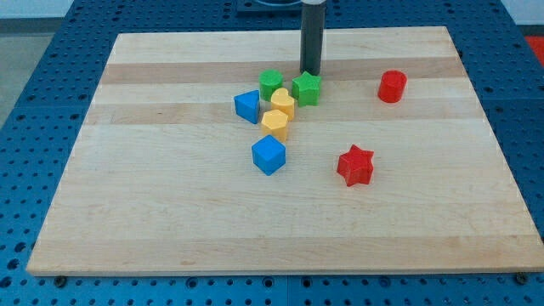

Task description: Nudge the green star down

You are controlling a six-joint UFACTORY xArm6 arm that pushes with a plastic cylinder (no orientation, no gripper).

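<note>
1. Blue cube [269, 155] – nearest the view's bottom but for the red star [355, 165] to its right.
2. Green star [307, 87] – upper middle of tabletop [127, 212].
3. My tip [310, 72] – touching star's top edge; end effector is a bare rod, holding nothing.

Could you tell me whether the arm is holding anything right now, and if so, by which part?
Nothing is held: the rod cannot grip. My tip stands at the upper edge of the green star, toward the view's top.

Red star [355, 165], red cylinder [392, 86] apart at view's right on wooden board [170, 221].
</note>
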